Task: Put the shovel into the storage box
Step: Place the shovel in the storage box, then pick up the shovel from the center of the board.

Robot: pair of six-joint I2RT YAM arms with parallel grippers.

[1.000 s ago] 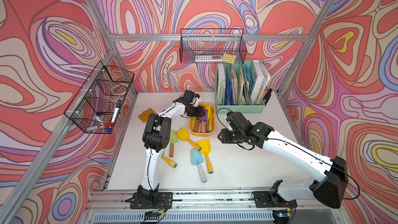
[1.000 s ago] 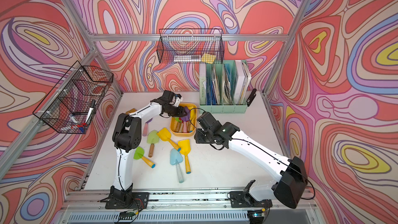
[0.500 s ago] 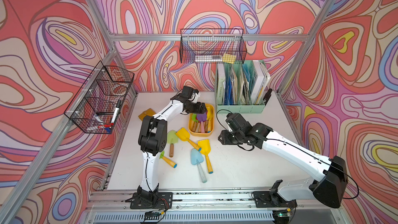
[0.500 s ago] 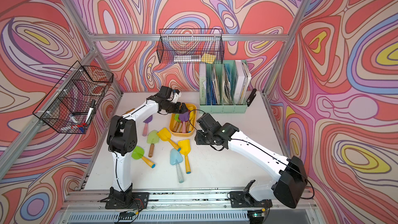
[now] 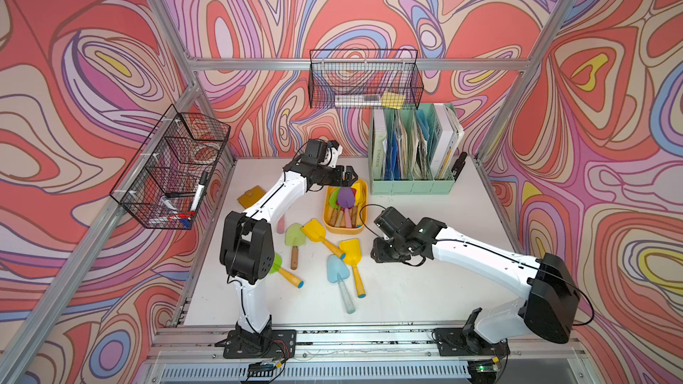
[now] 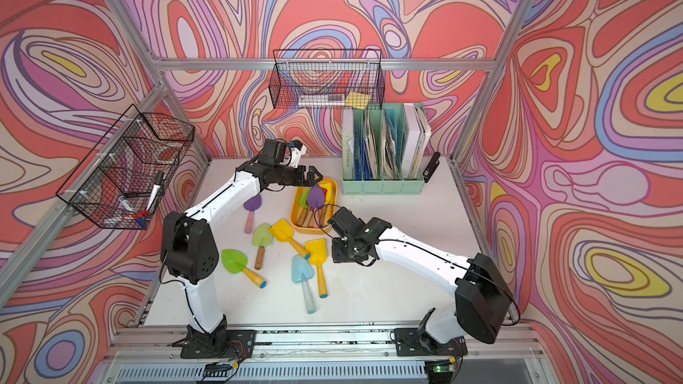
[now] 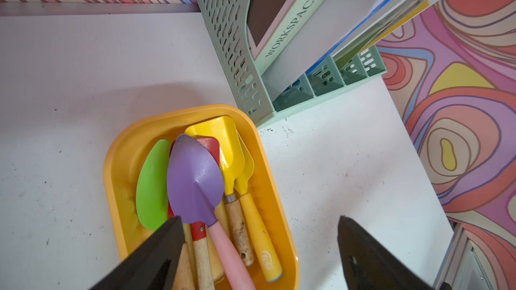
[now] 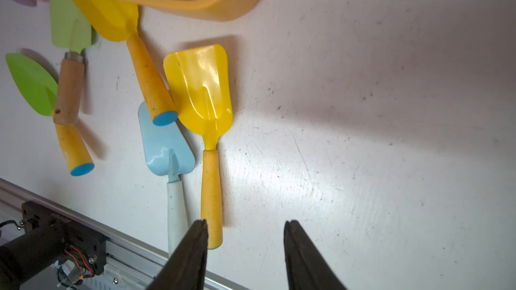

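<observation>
While left arm (image 5: 281,197) reaches to the far side of the table (image 5: 425,289), left gripper (image 7: 259,220) hangs spread wide over the storage box (image 7: 111,168), holding nothing.
Purple shovel (image 7: 195,179) lies inside the storage box on top of other shovels, blade toward the mint file organizer (image 7: 237,51). Right arm (image 5: 480,253) stretches low over the table. Right gripper (image 8: 245,222) stands partly apart and empty, with one finger just beside the handle of a yellow shovel (image 8: 208,135) on the table.

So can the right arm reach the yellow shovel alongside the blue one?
Probably yes: its open pincer hangs beside that yellow shovel, nothing covering it, though the blue shovel lies close.
</observation>
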